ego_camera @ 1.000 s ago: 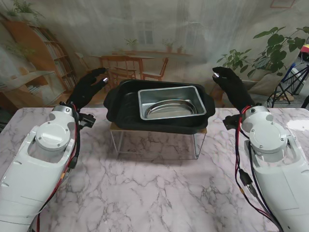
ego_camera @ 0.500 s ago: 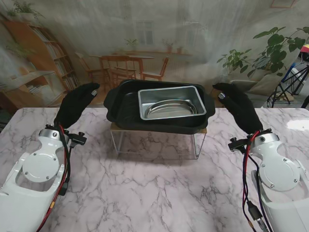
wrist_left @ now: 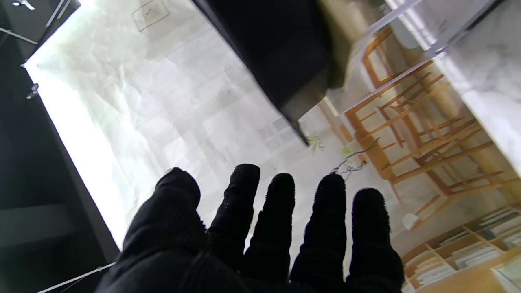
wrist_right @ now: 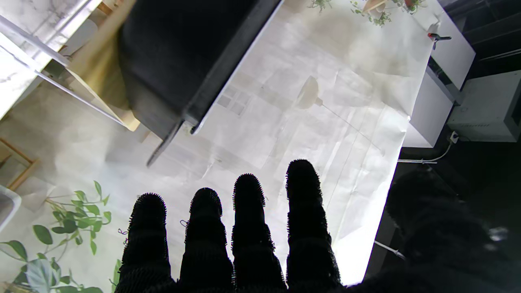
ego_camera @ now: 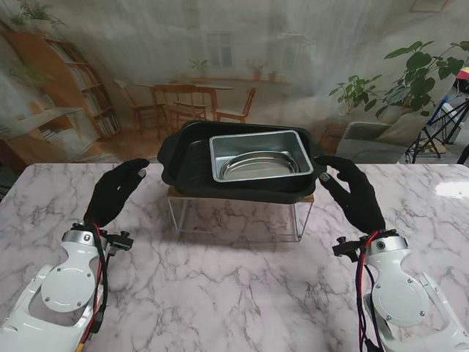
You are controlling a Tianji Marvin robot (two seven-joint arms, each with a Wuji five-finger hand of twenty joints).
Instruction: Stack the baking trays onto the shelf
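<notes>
A black baking tray (ego_camera: pixel 183 165) rests on a small wire shelf (ego_camera: pixel 238 213) with a wooden top at the table's far middle. Inside it sits a silver tray (ego_camera: pixel 258 155), nested and level. My left hand (ego_camera: pixel 113 192) is open, fingers stretched, to the left of the shelf and apart from it. My right hand (ego_camera: pixel 353 192) is open too, just right of the shelf, its fingertips close to the black tray's handle. The left wrist view shows the black tray's (wrist_left: pixel 281 49) underside beyond my fingers (wrist_left: pixel 281 219). Its corner (wrist_right: pixel 175 61) also appears in the right wrist view, clear of my fingers (wrist_right: pixel 248 228).
The marble table (ego_camera: pixel 242 293) stretches toward me in front of the shelf. A printed backdrop of a room hangs behind the table. A potted plant (ego_camera: pixel 421 73) and a folding stand are at the far right.
Both arms have drawn back toward me and lowered. The hands dropped from beside the tray's rim to shelf height, staying open. The trays have not moved.
</notes>
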